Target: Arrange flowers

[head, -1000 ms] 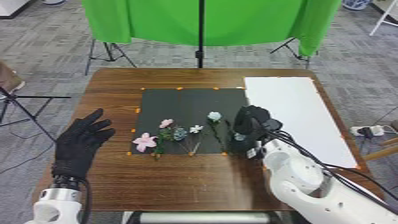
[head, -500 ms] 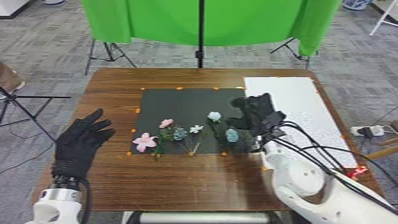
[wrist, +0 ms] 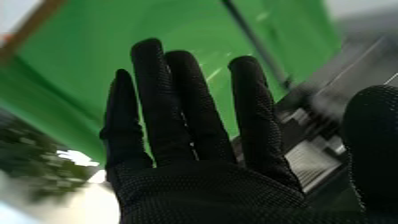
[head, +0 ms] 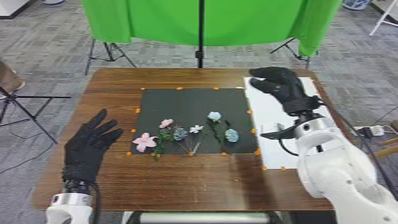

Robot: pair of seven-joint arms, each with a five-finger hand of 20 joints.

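Note:
In the head view my right hand (head: pixel 282 86) is over the upper part of the white board, away from the flowers. The right wrist view shows the right hand (wrist: pixel 204 185) open, fingers straight, holding nothing. My left hand (head: pixel 87 147) stays open left of the dark mat (head: pixel 187 106), also in the head view. Along the mat's near part lie a large pink flower (head: pixel 144 142), a small pink flower (head: pixel 166 123), a blue-grey bloom (head: pixel 180 134), a small white flower (head: pixel 195 128), a pale blue-white rose (head: pixel 214 116) and a light blue bloom (head: pixel 232 135) at the right.
A white board (head: pixel 277 117) lies right of the mat on the brown table (head: pixel 178 185). Small orange tape marks (head: pixel 138 110) edge the mat. A green cloth (head: pixel 160 22) hangs on a stand behind the table.
My right hand has moved from beside the light blue bloom up and across to the white board's far part. That bloom, covered earlier, now lies uncovered. The left hand has shifted slightly.

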